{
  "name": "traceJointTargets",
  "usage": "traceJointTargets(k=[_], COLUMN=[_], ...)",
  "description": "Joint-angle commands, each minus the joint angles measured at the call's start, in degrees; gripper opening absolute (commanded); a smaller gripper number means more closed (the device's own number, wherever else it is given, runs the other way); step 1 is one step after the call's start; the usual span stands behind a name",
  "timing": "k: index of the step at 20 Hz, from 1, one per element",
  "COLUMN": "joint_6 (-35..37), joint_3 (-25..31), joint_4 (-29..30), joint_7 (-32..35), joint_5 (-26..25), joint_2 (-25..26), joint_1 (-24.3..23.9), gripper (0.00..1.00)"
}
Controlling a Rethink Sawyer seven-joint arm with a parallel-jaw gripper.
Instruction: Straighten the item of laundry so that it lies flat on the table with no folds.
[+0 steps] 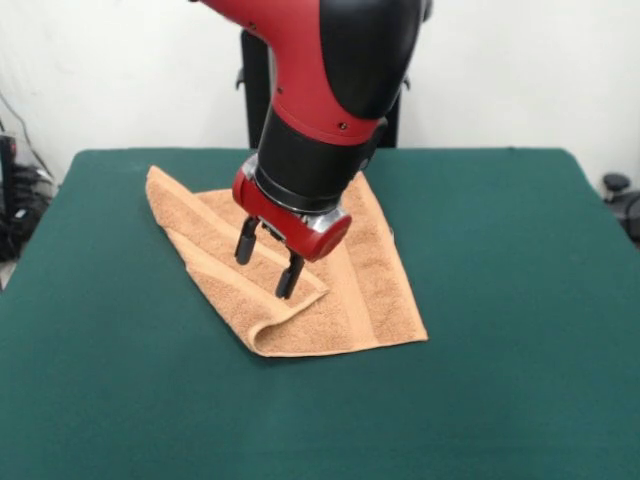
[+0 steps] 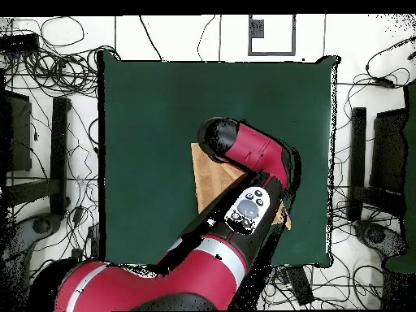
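The orange-tan towel (image 1: 300, 275) lies on the dark green table (image 1: 500, 330), with its left part folded over the rest along a rolled crease that runs to the near corner. A flat woven band shows near the right edge. My gripper (image 1: 267, 264) hangs just above the folded flap, its two black fingers (image 1: 246, 241) apart and empty, so it is open. In the overhead view the arm covers most of the towel (image 2: 213, 176), and the gripper is hidden under the arm.
Bare green felt surrounds the towel on the near, left and right sides. Cables and black stands (image 2: 58, 146) lie on the floor around the table. A black pedestal post (image 1: 256, 90) stands behind the table's far edge.
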Motion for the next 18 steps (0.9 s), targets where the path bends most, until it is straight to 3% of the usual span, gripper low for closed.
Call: traceJointTargets(k=[1,18], joint_6=[1.81,1.22], joint_3=[5.75,5.21], joint_4=[-0.44,-2.81], joint_7=[16.53,18.59], joint_5=[2.01,3.42], joint_2=[2.88,5.17], joint_1=[1.83,2.31], gripper=[1.00,1.00])
